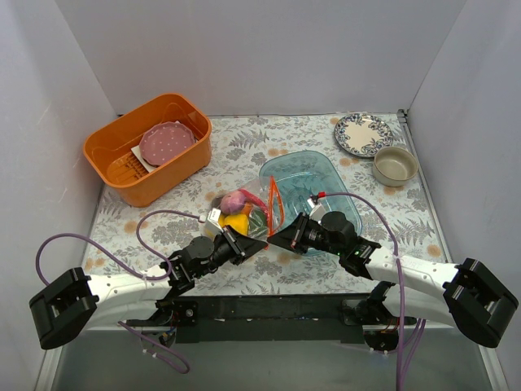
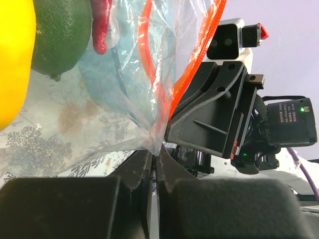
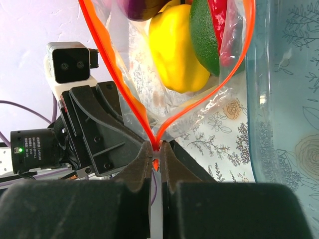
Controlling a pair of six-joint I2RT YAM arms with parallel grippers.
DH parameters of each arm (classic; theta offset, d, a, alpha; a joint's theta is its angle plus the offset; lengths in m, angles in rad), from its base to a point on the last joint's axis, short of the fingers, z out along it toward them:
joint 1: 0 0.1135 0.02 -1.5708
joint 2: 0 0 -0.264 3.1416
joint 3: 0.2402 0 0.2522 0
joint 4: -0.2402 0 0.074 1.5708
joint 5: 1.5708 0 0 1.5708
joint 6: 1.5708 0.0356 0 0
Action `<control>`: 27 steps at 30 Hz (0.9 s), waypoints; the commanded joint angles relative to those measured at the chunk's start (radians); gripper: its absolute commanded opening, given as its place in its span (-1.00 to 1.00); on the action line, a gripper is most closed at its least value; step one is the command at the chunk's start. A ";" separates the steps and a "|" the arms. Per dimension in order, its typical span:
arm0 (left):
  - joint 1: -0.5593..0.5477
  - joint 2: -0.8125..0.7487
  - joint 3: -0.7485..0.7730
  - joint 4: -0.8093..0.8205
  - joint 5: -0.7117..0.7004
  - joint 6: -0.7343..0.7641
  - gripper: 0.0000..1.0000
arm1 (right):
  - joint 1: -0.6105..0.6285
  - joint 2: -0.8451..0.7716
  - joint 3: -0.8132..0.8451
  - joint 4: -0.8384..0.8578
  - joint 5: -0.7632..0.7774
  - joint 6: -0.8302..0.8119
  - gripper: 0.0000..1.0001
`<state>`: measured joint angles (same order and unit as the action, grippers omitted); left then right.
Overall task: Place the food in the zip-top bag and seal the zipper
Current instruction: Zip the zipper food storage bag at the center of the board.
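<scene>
The clear zip-top bag (image 1: 252, 213) lies on the table mid-front with food inside: a yellow pepper (image 3: 174, 47), a green round fruit (image 3: 205, 37), a red chili (image 3: 218, 25) and a purple onion (image 3: 137, 7). Its orange-red zipper (image 3: 119, 74) gapes open in a V. My right gripper (image 3: 156, 149) is shut on the zipper where the two strips meet. My left gripper (image 2: 153, 152) is shut on the bag's corner next to it. In the top view the two grippers, left (image 1: 242, 242) and right (image 1: 275, 239), meet at the bag's near end.
A clear blue tray (image 1: 313, 183) lies just right of the bag. An orange basket (image 1: 146, 151) with a pink plate stands at the back left. A patterned plate (image 1: 362, 134) and a beige bowl (image 1: 395, 165) are at the back right.
</scene>
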<state>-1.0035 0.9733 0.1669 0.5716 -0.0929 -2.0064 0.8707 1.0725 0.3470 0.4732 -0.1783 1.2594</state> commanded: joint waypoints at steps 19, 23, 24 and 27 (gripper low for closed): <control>-0.003 -0.137 -0.006 -0.240 0.087 -0.130 -1.00 | -0.010 -0.006 0.078 0.056 0.068 -0.032 -0.89; -0.003 -0.165 -0.015 -0.260 0.091 -0.135 -1.00 | -0.016 -0.005 0.089 0.051 0.071 -0.043 -0.89; -0.003 -0.168 -0.015 -0.269 0.091 -0.138 -1.00 | -0.018 -0.003 0.093 0.050 0.072 -0.045 -0.89; -0.003 -0.179 -0.017 -0.282 0.091 -0.141 -1.00 | -0.025 0.004 0.101 0.051 0.074 -0.048 -0.88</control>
<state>-1.0016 0.8150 0.1738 0.3771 -0.0559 -2.0106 0.8715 1.0756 0.3824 0.4587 -0.1791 1.2301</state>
